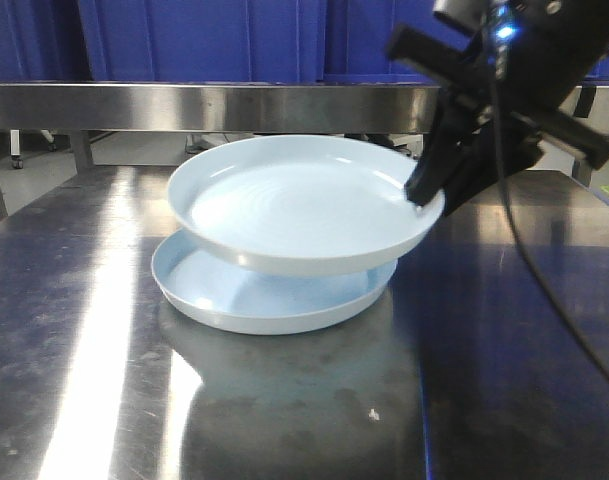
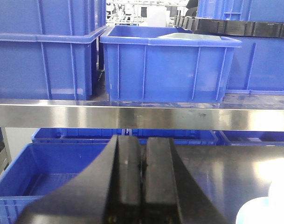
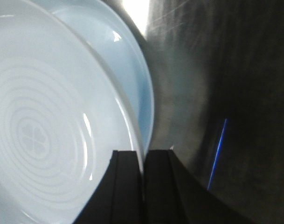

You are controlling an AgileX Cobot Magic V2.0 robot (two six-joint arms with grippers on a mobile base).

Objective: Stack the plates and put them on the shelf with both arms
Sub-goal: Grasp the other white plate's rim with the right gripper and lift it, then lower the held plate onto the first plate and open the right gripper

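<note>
Two pale bluish-white plates are at the middle of the steel table. The lower plate lies flat on the table. The upper plate hangs tilted just above it, offset to the right. My right gripper is shut on the upper plate's right rim. In the right wrist view the fingers pinch that rim, with the upper plate at left and the lower plate behind it. My left gripper is shut and empty, facing the shelf rail. A plate edge shows at its lower right.
A steel shelf rail runs across the back of the steel table, with blue crates standing on it and more blue crates below it. The right arm's cable hangs over the table's right side.
</note>
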